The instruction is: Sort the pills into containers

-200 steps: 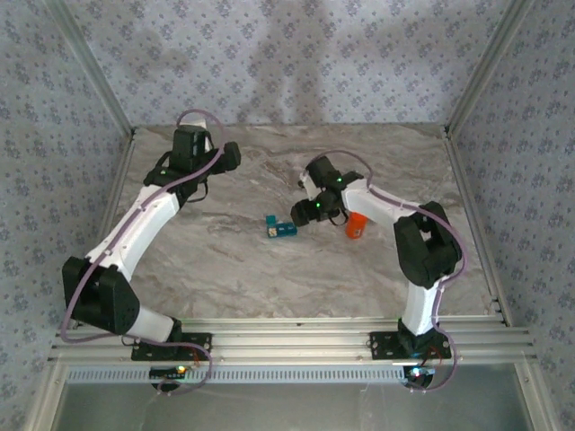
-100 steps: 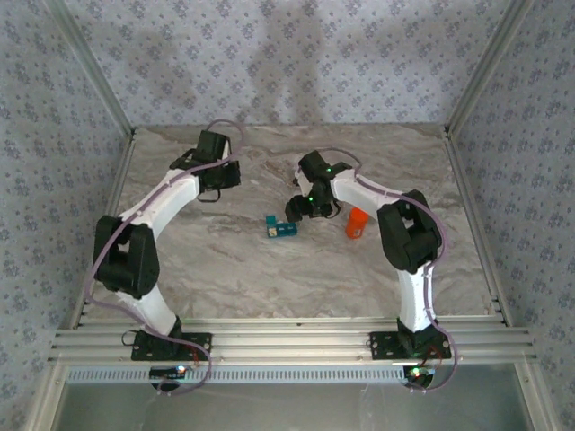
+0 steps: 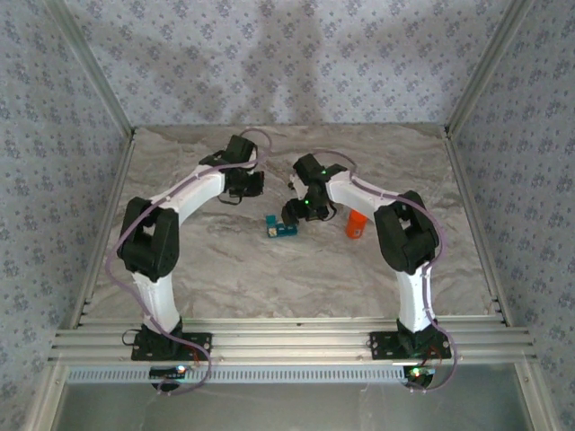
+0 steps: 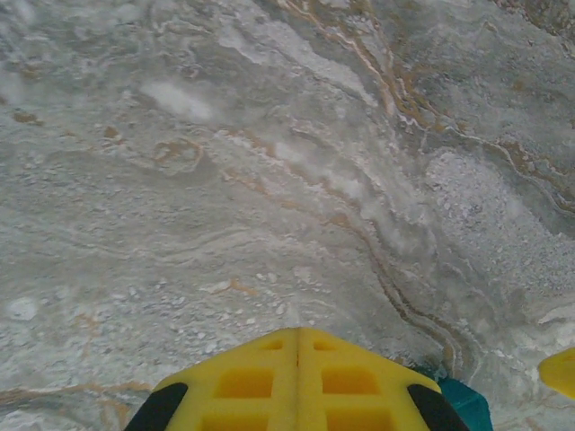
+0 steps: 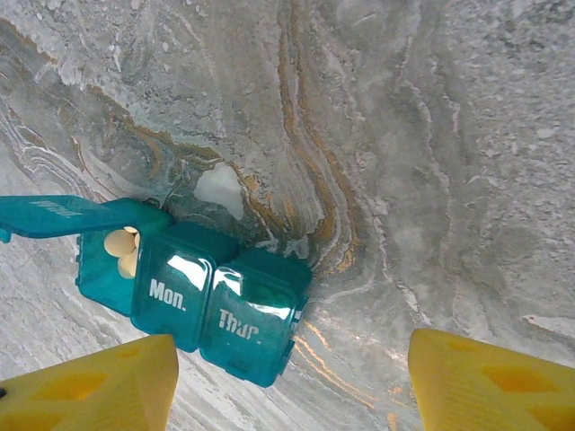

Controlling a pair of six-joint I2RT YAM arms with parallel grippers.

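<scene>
Containers (image 5: 193, 287) lie mid-table, end lid flipped up. We hold our right gripper (image 5: 287, 386) wide and empty just beside them; left gripper (image 4: 298, 337), pressed together, at their 11 o'clock. Orange bottle (image 3: 356, 224) at 3; bare table (image 3: 269, 278) toward 6.

I see my left arm (image 3: 193, 191) bent and reaching inward, its left gripper (image 4: 298, 382) with yellow jaws pressed together; my right arm (image 3: 359, 193) folds inward too, its right gripper (image 5: 287, 377) pointing down, jaws standing well apart.
</scene>
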